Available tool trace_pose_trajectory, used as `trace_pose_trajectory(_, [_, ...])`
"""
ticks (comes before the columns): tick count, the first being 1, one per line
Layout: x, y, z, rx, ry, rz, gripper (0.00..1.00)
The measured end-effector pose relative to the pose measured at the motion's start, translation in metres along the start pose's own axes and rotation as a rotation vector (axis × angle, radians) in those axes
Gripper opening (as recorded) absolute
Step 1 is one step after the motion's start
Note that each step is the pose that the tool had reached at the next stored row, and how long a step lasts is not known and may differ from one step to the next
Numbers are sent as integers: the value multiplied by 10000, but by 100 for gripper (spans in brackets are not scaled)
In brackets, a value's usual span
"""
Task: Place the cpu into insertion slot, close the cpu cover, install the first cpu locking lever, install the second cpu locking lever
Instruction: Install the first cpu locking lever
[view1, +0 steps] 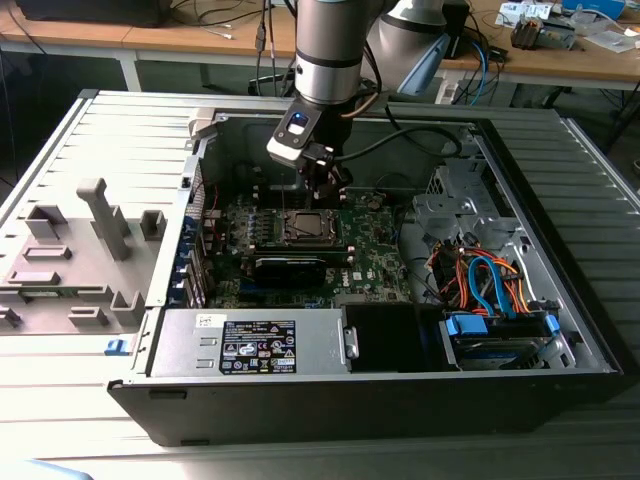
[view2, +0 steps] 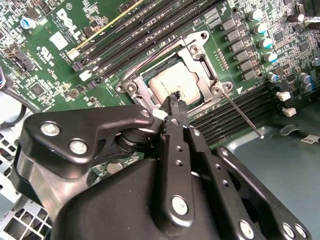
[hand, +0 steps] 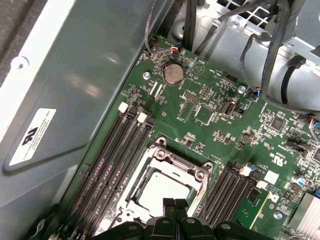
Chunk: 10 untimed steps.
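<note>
While gripper (view2: 174, 100) hovers, cpu (view2: 175, 81) seemingly seated

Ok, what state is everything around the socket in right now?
cpu cover: down flat.
cpu: seated flat in the cover's window.
locking lever: sticking out free, not latched.
gripper: shut, tips at the cover's edge.

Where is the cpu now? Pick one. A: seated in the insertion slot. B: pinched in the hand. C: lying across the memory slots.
A: the cpu lies flat on the motherboard, framed by the window of the cpu cover.
</note>
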<state>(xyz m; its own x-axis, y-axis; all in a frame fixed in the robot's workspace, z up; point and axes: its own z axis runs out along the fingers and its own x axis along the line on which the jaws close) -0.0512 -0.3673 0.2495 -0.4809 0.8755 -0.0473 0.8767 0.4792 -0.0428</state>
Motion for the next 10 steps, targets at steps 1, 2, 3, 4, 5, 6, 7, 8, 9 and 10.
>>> trace_pose_trajectory(1, [0, 0, 0, 0, -1, -18, 11])
trace_pose_trajectory(2, [0, 0, 0, -1, -2, -31, 11])
trace_pose_trajectory(3, [0, 0, 0, -2, -2, -51, 11])
trace_pose_trajectory(4, [0, 0, 0, -2, -3, -65, 11])
trace_pose_trajectory(5, [0, 0, 0, -4, -5, -86, 11])
trace_pose_trajectory(6, [0, 0, 0, -4, -5, -99, 11])
trace_pose_trajectory(7, [0, 0, 0, -5, -5, -118, 11])
trace_pose_trajectory(8, [0, 0, 0, -6, -6, -133, 11])
trace_pose_trajectory(9, [0, 0, 0, -6, -7, -148, 11])
trace_pose_trajectory(10, [0, 0, 0, -7, -7, -162, 11])
